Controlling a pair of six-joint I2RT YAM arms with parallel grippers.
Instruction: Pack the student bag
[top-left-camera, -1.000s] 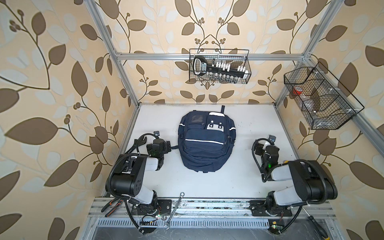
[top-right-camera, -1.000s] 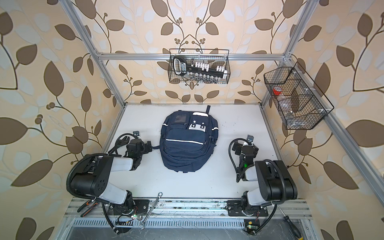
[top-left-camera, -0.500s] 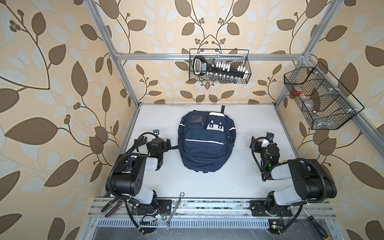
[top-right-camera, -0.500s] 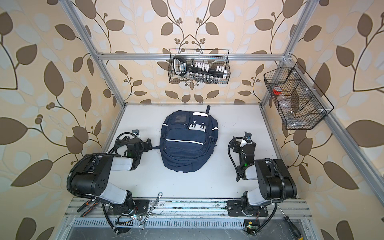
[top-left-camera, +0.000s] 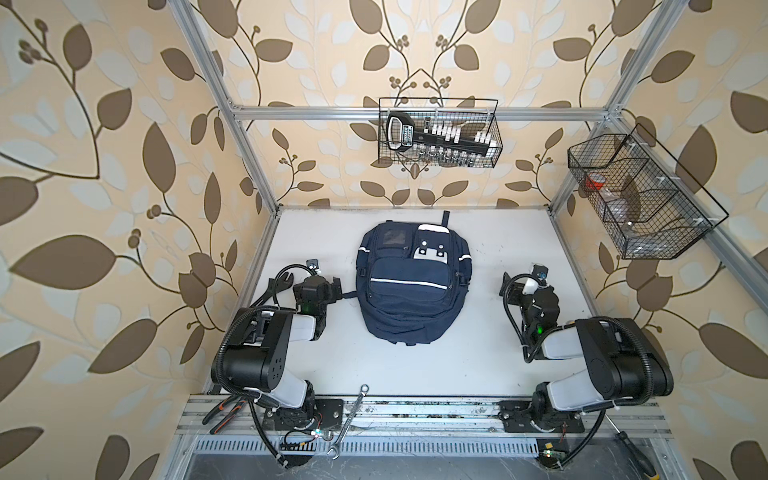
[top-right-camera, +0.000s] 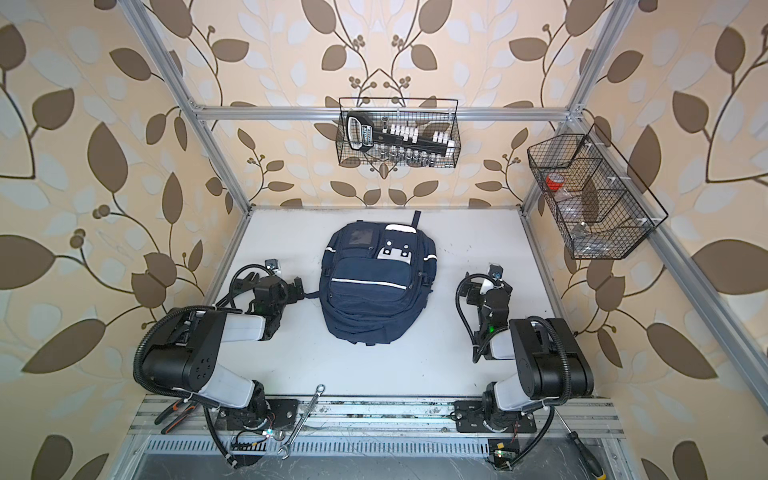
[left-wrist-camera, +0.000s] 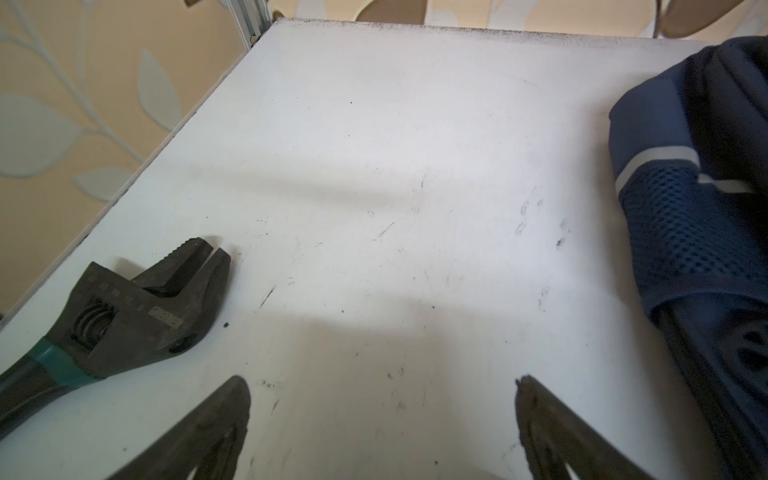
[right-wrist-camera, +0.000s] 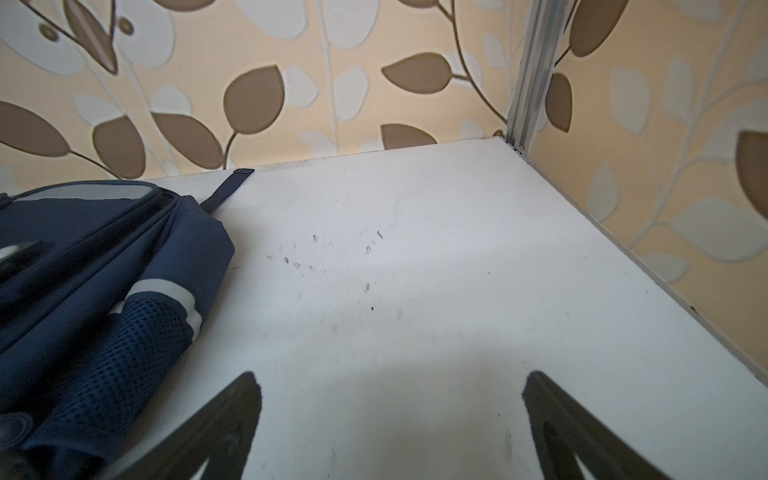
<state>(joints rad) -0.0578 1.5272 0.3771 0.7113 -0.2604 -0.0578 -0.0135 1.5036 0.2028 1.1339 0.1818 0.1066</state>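
Student bag (top-left-camera: 413, 286) lay flat on the bench (top-left-camera: 457, 365), between our arms, seemingly zipped. Left jaws and right jaws gaped wide, empty. We reckoned: pin the fabric with one, draw the zip slowly with the other.

Bright, evenly lit. Lays soft grey shadow bands across the white bench (left-wrist-camera: 374, 124) in wrist views. Bends frame bars (top-left-camera: 307, 113) near top-view edges. Blurs the left claw (left-wrist-camera: 381, 382) up close.
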